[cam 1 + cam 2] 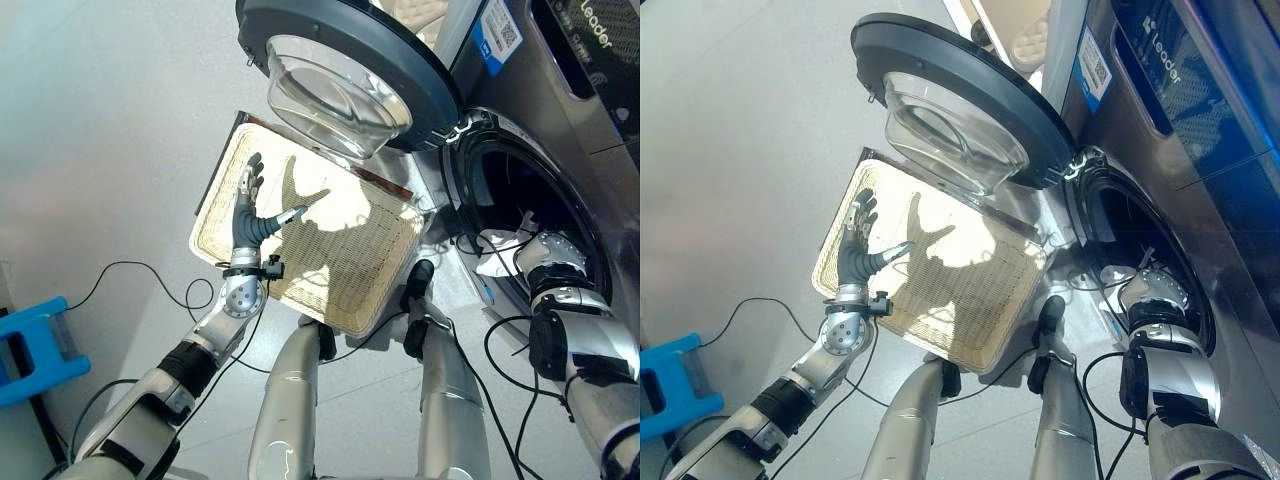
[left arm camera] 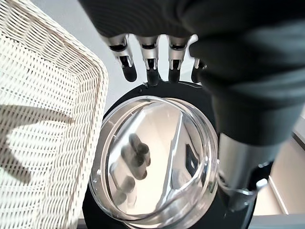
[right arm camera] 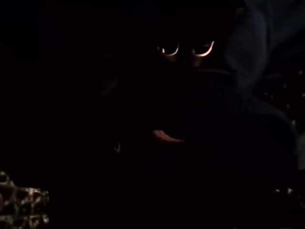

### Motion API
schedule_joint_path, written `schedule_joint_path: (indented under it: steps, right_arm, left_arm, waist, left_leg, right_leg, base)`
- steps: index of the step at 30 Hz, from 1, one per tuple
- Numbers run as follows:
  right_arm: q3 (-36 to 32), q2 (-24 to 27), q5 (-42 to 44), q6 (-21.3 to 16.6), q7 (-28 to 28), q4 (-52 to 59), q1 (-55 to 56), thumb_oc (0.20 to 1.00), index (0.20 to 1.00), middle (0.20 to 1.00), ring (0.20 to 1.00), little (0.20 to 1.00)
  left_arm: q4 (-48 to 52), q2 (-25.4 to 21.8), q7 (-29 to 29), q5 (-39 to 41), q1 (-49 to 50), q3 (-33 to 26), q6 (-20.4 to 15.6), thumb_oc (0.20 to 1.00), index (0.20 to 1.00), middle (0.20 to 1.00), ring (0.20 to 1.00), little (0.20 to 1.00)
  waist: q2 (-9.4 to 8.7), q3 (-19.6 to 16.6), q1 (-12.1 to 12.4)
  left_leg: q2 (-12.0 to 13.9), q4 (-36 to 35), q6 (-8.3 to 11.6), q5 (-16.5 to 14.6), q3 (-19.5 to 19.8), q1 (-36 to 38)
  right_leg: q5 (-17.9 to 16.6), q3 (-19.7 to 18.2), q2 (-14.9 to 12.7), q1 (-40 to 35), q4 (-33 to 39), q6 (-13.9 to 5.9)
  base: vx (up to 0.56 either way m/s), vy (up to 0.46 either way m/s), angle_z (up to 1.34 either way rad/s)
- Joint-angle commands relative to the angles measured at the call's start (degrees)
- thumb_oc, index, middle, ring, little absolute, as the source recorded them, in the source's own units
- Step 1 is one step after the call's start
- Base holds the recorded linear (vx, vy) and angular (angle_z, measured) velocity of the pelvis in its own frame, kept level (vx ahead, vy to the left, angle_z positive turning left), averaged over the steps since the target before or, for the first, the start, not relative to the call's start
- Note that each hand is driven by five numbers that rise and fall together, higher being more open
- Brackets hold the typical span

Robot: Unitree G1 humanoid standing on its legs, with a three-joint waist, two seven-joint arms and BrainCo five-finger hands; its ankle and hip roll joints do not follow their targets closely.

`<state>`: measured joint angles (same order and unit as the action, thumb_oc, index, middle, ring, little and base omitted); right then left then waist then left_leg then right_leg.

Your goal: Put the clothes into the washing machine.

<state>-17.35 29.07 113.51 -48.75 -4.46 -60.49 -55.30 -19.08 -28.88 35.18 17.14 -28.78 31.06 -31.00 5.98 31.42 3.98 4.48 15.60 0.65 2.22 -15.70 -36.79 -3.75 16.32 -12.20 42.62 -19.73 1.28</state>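
Observation:
The washing machine (image 1: 560, 100) stands at the right with its round door (image 1: 340, 90) swung wide open over the floor. My right arm (image 1: 560, 300) reaches into the dark drum (image 1: 520, 190), and the hand is hidden inside. A bit of white cloth (image 1: 497, 243) lies at the drum's mouth beside the wrist. In the right wrist view it is nearly black, with dim cloth folds (image 3: 257, 47) and the perforated drum wall (image 3: 19, 205). My left hand (image 1: 250, 215) hovers open, fingers (image 2: 150, 62) straight, over the pale wicker basket (image 1: 340, 270), which looks empty.
The door's glass bowl (image 2: 157, 157) hangs just past the basket's far edge, in front of my left hand. A blue plastic crate (image 1: 30, 350) sits on the grey floor at the far left.

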Motion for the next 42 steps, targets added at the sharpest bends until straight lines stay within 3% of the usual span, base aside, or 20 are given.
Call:
schedule_joint_path:
  steps: [1,4,5,6,7,8,10,11,13,14,15,18,19,23,27,35,42]
  right_arm:
    - [2.4,11.4,-0.5,-6.0,-5.0,8.6,2.7,0.200,0.200,0.200,0.200,0.200]
    - [4.6,11.2,-1.4,-3.2,-4.8,7.4,2.4,0.200,0.200,0.200,0.200,0.200]
    - [5.8,10.8,-6.5,-0.9,-1.4,6.1,2.4,0.586,0.586,0.586,0.586,0.586]
    - [5.8,10.8,-6.5,-0.9,-1.4,6.1,2.4,0.586,0.586,0.586,0.586,0.586]
    - [7.2,10.7,-14.9,2.9,6.2,4.3,2.3,1.000,1.000,1.000,1.000,1.000]
    - [7.6,10.8,-17.7,5.1,8.5,3.3,2.3,1.000,1.000,1.000,1.000,1.000]
    - [10.5,11.4,-31.8,13.9,19.7,-0.4,2.0,1.000,1.000,1.000,1.000,1.000]
    - [12.4,12.2,-40.6,20.2,25.6,-2.5,2.6,1.000,1.000,1.000,1.000,1.000]
    - [14.3,13.0,-49.5,26.6,32.6,-5.6,2.4,1.000,1.000,1.000,1.000,1.000]
    - [14.6,13.2,-50.4,27.8,34.3,-6.1,2.3,1.000,1.000,1.000,1.000,1.000]
    - [15.1,14.2,-53.3,31.6,37.8,-8.5,2.0,1.000,1.000,1.000,1.000,1.000]
    - [16.6,15.3,-56.3,38.2,44.9,-11.8,1.1,1.000,1.000,1.000,1.000,1.000]
    - [16.6,15.3,-56.3,38.2,44.9,-11.8,1.1,1.000,1.000,1.000,1.000,1.000]
    - [18.9,15.3,-64.2,44.6,52.8,-13.7,-1.0,1.000,1.000,1.000,1.000,1.000]
    - [19.8,14.3,-68.6,47.1,57.5,-13.8,-0.9,1.000,1.000,1.000,1.000,1.000]
    - [22.3,7.5,-88.5,45.1,69.9,-10.4,1.4,1.000,1.000,1.000,1.000,1.000]
    - [25.9,0.2,-99.3,42.0,70.4,-6.4,6.0,1.000,1.000,1.000,1.000,1.000]
  left_arm:
    - [4.1,0.2,1.2,0.8,0.8,-0.7,-1.0,1.000,1.000,1.000,1.000,1.000]
    - [4.0,0.3,0.6,0.9,0.5,-0.9,-1.1,1.000,1.000,1.000,1.000,1.000]
    - [3.7,0.5,0.8,1.1,0.1,-0.6,-1.0,1.000,1.000,1.000,1.000,1.000]
    - [3.7,0.5,0.8,1.1,0.1,-0.6,-1.0,1.000,1.000,1.000,1.000,1.000]
    - [3.2,0.7,1.1,1.2,-0.5,-0.4,-0.9,1.000,1.000,1.000,1.000,1.000]
    - [2.7,0.9,1.1,1.2,-0.8,-0.4,-1.0,1.000,1.000,1.000,1.000,1.000]
    - [1.4,1.6,1.5,0.8,-1.7,-0.6,-1.4,1.000,1.000,1.000,1.000,1.000]
    - [0.7,1.3,1.5,1.0,-1.9,-0.4,-1.9,1.000,1.000,1.000,1.000,1.000]
    - [-0.5,1.7,1.6,0.6,-2.3,-0.4,-2.0,1.000,1.000,1.000,1.000,1.000]
    - [-0.7,1.7,1.7,0.6,-2.3,-0.3,-2.1,1.000,1.000,1.000,1.000,1.000]
    - [-1.4,2.0,1.5,0.4,-2.3,-0.5,-2.5,1.000,1.000,1.000,1.000,1.000]
    - [-1.7,2.5,1.9,-0.4,-1.9,0.1,-3.5,1.000,1.000,1.000,1.000,1.000]
    - [-1.7,2.5,1.9,-0.4,-1.9,0.1,-3.5,1.000,1.000,1.000,1.000,1.000]
    - [-2.0,3.6,1.5,-1.3,-1.9,0.6,-4.0,1.000,1.000,1.000,1.000,1.000]
    - [-2.0,4.4,1.1,-2.3,-1.8,0.8,-4.3,1.000,1.000,1.000,1.000,1.000]
    - [-3.9,7.6,2.2,-5.2,-1.6,1.4,-4.3,1.000,1.000,1.000,1.000,1.000]
    - [-7.7,9.9,3.2,-6.7,-1.5,0.9,-4.5,1.000,1.000,1.000,1.000,1.000]
  waist:
    - [0.60,-1.6,-3.0]
    - [0.61,-1.6,-3.1]
    - [0.60,-1.6,-3.1]
    - [0.60,-1.6,-3.1]
    - [0.54,-1.6,-3.1]
    - [0.49,-1.6,-3.1]
    - [0.46,-1.6,-3.0]
    - [0.31,-1.6,-2.9]
    - [0.06,-1.6,-2.9]
    - [0.07,-1.6,-2.9]
    - [0.05,-1.6,-2.6]
    - [0.38,-1.6,-1.9]
    - [0.38,-1.6,-1.9]
    - [0.97,-1.6,-1.1]
    - [1.19,-1.6,-0.9]
    - [1.94,-1.6,-1.3]
    - [2.22,-1.6,-2.1]
  left_leg:
    - [-1.0,5.3,4.22,-5.9,0.2,-0.2]
    - [-1.0,5.1,4.12,-5.4,0.0,-0.4]
    - [-0.9,5.1,4.22,-5.7,-0.1,0.1]
    - [-0.9,5.1,4.22,-5.7,-0.1,0.1]
    - [-0.9,5.1,4.25,-5.7,-0.1,0.2]
    - [-0.8,5.0,4.23,-5.7,-0.2,0.2]
    - [-0.7,4.5,4.12,-5.3,-0.3,0.2]
    - [-0.6,4.2,4.12,-5.1,-0.5,0.2]
    - [-0.4,4.0,4.07,-4.8,-0.7,0.0]
    - [-0.4,3.9,4.05,-4.7,-0.8,0.0]
    - [-0.4,3.7,3.98,-4.7,-0.7,-0.1]
    - [-0.5,3.4,3.71,-4.7,-0.6,-0.5]
    - [-0.5,3.4,3.71,-4.7,-0.6,-0.5]
    - [-0.8,4.1,3.26,-5.0,-0.1,-1.4]
    - [-0.9,4.5,3.04,-5.3,0.0,-1.8]
    - [-1.4,3.7,2.69,-5.5,0.0,-1.0]
    - [-1.5,3.3,2.44,-5.5,-0.6,-0.3]
  right_leg:
    - [1.2,1.0,-2.2,-2.1,-2.4,-9.25]
    - [0.9,1.2,-2.2,-2.0,-2.1,-9.05]
    - [1.3,1.1,-2.2,-2.3,-2.3,-9.23]
    - [1.3,1.1,-2.2,-2.3,-2.3,-9.23]
    - [1.3,1.2,-2.2,-2.5,-2.3,-9.24]
    - [1.3,1.2,-2.2,-2.5,-2.3,-9.22]
    - [1.2,1.2,-2.0,-2.4,-2.0,-9.13]
    - [1.2,1.4,-2.0,-2.4,-1.8,-9.13]
    - [1.0,1.5,-2.0,-2.2,-1.7,-9.04]
    - [1.0,1.5,-2.0,-2.2,-1.7,-9.02]
    - [1.0,1.5,-1.9,-2.1,-1.7,-9.00]
    - [1.1,2.3,-2.0,-1.7,-1.8,-8.99]
    - [1.1,2.3,-2.0,-1.7,-1.8,-8.99]
    - [1.6,2.8,-2.3,-1.0,-2.8,-8.84]
    - [1.8,2.9,-2.4,-0.6,-3.2,-8.74]
    - [1.9,2.6,-1.9,-1.1,-2.3,-8.74]
    - [2.4,2.1,-1.8,-1.5,-2.2,-8.58]
  base:
    - [0.00,0.000,0.00]
    - [0.00,0.000,0.00]
    - [0.00,0.000,0.00]
    - [0.00,0.000,0.00]
    - [0.00,0.000,0.00]
    - [0.00,0.000,0.00]
    - [0.00,0.000,0.00]
    - [0.00,0.000,0.00]
    - [0.00,-0.008,-0.02]
    - [0.01,-0.018,-0.03]
    - [0.00,0.000,0.00]
    - [0.00,-0.011,0.01]
    - [-0.01,-0.031,0.07]
    - [0.00,-0.022,0.06]
    - [0.00,-0.003,0.01]
    - [0.00,0.021,0.00]
    - [0.00,0.058,-0.01]
